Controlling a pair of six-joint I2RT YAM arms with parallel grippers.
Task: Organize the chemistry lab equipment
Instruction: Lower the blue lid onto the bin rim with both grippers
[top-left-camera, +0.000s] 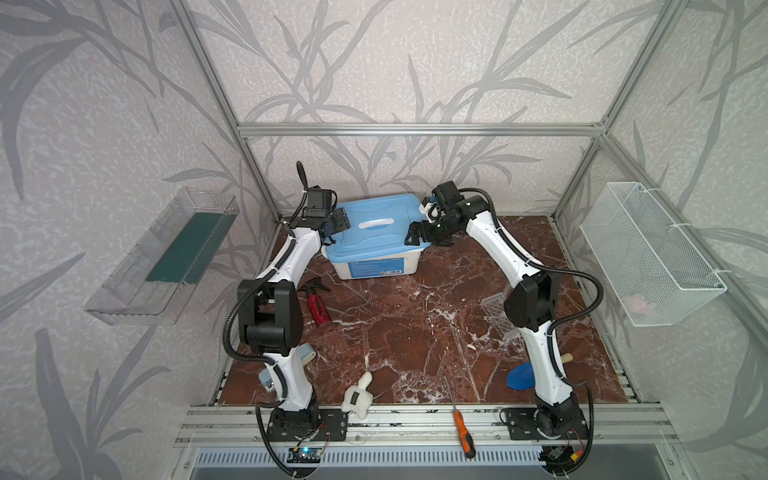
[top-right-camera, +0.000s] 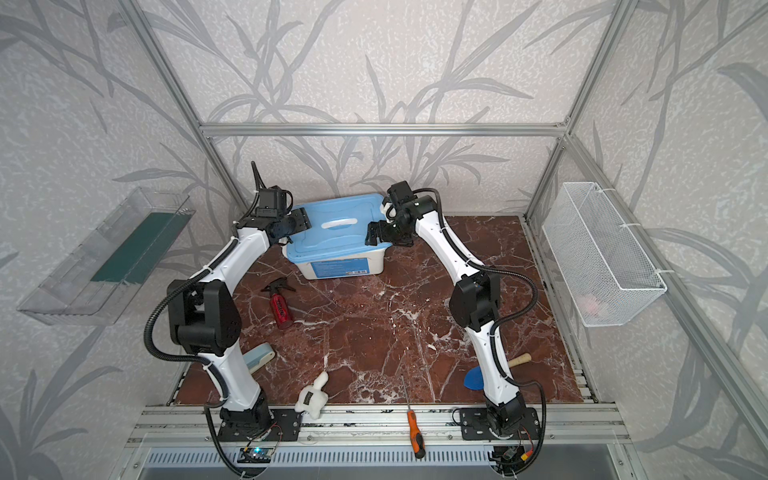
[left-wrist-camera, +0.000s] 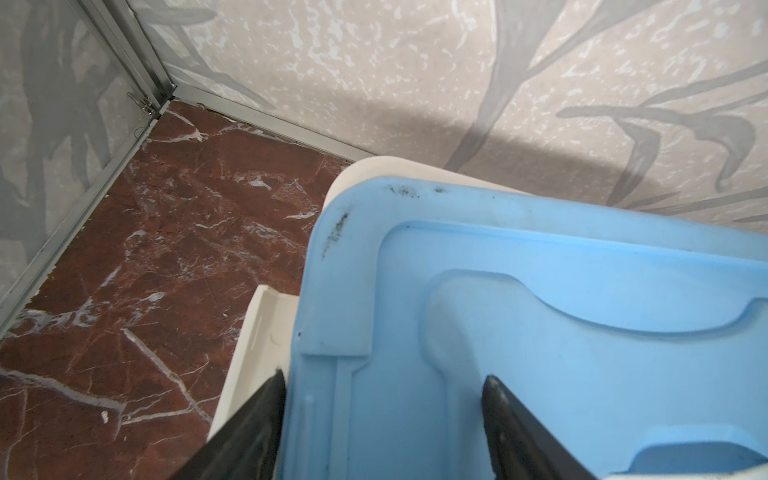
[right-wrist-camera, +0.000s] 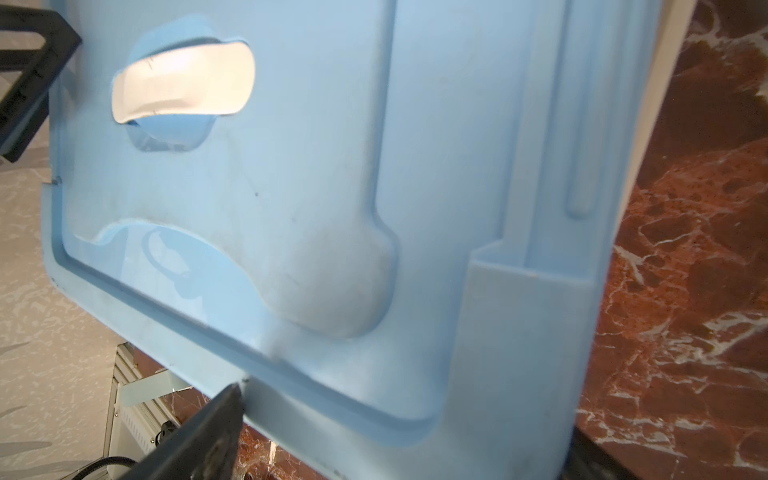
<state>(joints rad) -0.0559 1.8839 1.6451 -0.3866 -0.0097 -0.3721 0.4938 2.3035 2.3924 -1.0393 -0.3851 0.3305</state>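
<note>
Of the chemistry lab equipment, a clear perforated tube rack (top-left-camera: 495, 316) lies on the marble floor at the right, partly hidden behind my right arm. Both grippers are at the back, over a white bin (top-left-camera: 376, 266) with a blue lid (top-left-camera: 374, 239) (top-right-camera: 332, 241). The lid sits askew, and the bin's white rim (left-wrist-camera: 266, 316) shows beside it. My left gripper (top-left-camera: 338, 224) (left-wrist-camera: 385, 377) is open over the lid's left edge. My right gripper (top-left-camera: 415, 235) (right-wrist-camera: 407, 419) is open, its fingers on either side of the lid's right corner.
A red spray bottle (top-left-camera: 318, 305) lies near my left arm. At the front are a white plush toy (top-left-camera: 358, 395), an orange-handled screwdriver (top-left-camera: 463, 432) and a blue trowel (top-left-camera: 521, 376). A clear wall shelf (top-left-camera: 162, 257) hangs on the left and a wire basket (top-left-camera: 652, 253) on the right.
</note>
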